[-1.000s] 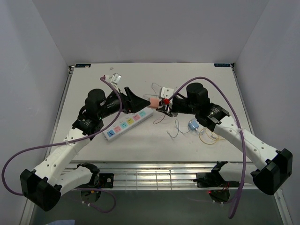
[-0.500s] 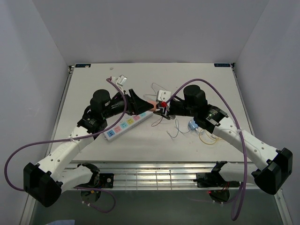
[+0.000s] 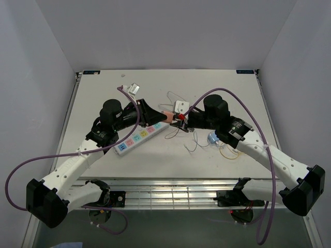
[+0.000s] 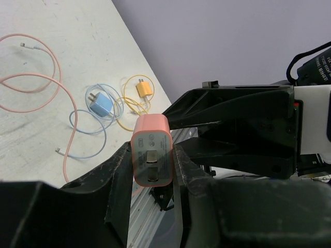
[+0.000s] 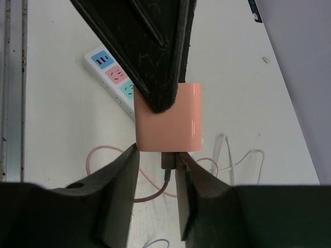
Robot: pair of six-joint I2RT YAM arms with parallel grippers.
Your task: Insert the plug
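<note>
A pink plug [image 3: 166, 116] hangs in the air above the right end of the white power strip [image 3: 139, 136], between the two grippers. My left gripper [image 3: 161, 118] is shut on it. In the left wrist view the plug [image 4: 151, 150] shows its two prongs, and both fingers of the left gripper [image 4: 151, 155] touch its sides. My right gripper [image 5: 158, 155] holds the cable end of the plug [image 5: 168, 116], where the pink cable [image 5: 155, 197] comes out. The power strip [image 5: 111, 72] lies below with its sockets facing up.
A blue plug [image 3: 212, 138] and a yellow plug [image 4: 143, 88] lie with their looped cables right of centre. A white camera [image 3: 181, 105] sits on each gripper. Metal rails run along the near edge.
My left gripper moved right to the plug and shut on it. The right arm, still holding the plug, shifted a little left toward it.
</note>
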